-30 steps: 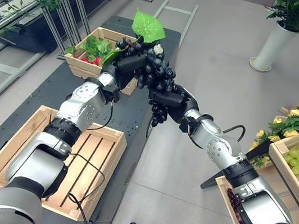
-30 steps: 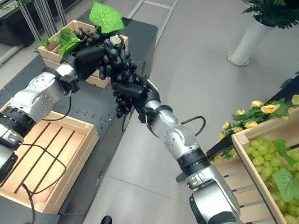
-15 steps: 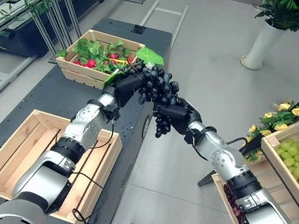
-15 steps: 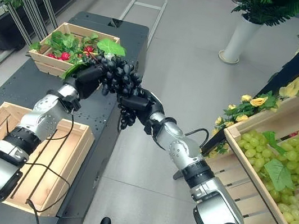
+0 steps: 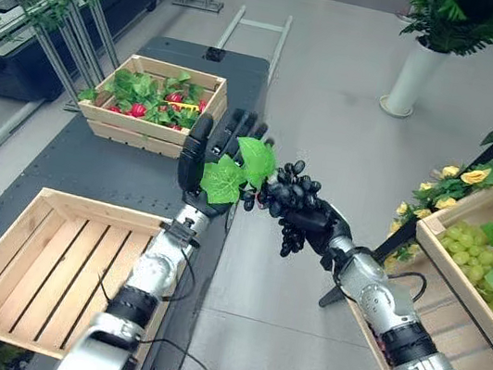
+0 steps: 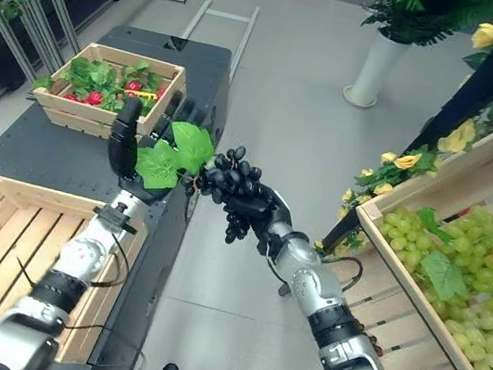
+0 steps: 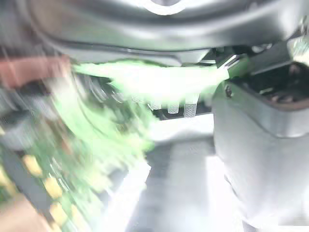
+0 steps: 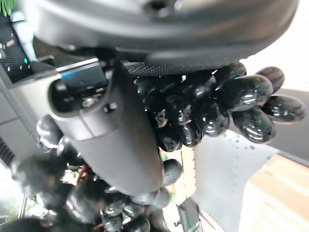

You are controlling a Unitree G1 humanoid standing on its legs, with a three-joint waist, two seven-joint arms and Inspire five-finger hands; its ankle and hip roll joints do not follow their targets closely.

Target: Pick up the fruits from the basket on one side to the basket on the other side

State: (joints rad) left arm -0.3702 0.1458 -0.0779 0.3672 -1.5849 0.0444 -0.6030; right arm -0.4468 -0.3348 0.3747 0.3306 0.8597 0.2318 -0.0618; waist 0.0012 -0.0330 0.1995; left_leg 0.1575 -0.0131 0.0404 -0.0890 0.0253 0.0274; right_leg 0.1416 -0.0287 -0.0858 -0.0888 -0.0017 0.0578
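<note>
Mid-transfer: right robot hand (image 5: pixel 315 226) clenched round dark grapes (image 5: pixel 294 193), held in the air between the benches. Left robot hand (image 5: pixel 208 141) w/ fingers straight, against the leaves (image 5: pixel 239 170). Empty crate (image 5: pixel 55 267) below left; drop still to do. Bunch roughly level, leaf end toward left hand, tail hanging.
</note>
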